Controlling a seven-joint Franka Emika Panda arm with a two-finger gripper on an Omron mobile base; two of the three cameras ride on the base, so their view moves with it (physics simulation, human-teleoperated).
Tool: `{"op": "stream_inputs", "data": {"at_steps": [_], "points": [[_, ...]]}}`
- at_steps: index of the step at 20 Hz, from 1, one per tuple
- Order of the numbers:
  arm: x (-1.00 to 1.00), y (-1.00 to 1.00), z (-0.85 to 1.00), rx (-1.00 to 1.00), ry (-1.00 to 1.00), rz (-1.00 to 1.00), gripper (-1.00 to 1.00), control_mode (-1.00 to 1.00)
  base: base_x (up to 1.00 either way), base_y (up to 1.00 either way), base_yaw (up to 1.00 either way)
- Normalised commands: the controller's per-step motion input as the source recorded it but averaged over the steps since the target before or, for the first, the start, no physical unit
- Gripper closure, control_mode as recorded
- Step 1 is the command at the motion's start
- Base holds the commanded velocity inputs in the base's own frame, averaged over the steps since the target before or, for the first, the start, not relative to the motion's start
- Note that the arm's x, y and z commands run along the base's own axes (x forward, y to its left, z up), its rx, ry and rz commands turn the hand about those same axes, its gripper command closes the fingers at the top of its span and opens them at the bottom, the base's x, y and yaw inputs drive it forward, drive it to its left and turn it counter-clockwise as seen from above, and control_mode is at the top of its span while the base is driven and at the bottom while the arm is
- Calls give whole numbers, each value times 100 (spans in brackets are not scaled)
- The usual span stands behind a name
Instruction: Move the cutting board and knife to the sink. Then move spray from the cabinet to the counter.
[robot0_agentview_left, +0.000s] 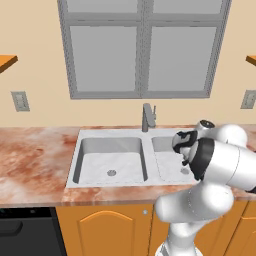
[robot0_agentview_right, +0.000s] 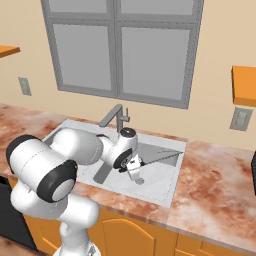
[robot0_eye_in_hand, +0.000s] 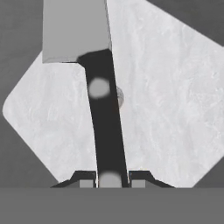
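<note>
Gripper (robot0_eye_in_hand: 109, 180) clamping the knife (robot0_eye_in_hand: 103, 113) by its dark handle, jaws closed on both sides; knife's long axis running straight out from the fingertips, blade farthest; hanging directly over the sink (robot0_agentview_right: 165, 182) basin floor, drain beneath.

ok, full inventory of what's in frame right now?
sink: 1, pale grey, double basin set in the counter
counter: 1, pinkish-brown marbled, either side of the sink
faucet: 1, grey, behind the sink
window: 1, grey frame, above the faucet
wall outlets: 2, grey, left and right of the window
knife: 1, dark handle, grey blade, held over the right basin
gripper: 1, dark jaws closed on the knife handle
</note>
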Motion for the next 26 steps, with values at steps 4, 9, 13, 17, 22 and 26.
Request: {"op": "stream_inputs", "data": {"at_steps": [4, 9, 13, 17, 22, 26], "points": [[0, 0, -24, 0, -7, 0, 100, -100, 0, 0, 0], [0, 1, -20, 0, -7, 0, 100, -100, 0, 0, 0], [0, 15, -16, 0, -6, 0, 100, -100, 0, 0, 0], [-2, 37, -10, 0, -5, 0, 100, -100, 0, 0, 0], [0, 10, -2, 0, 0, 0, 100, -100, 0, 0, 0], [0, 0, -6, -1, 0, 0, 100, -100, 0, 0, 0]]}}
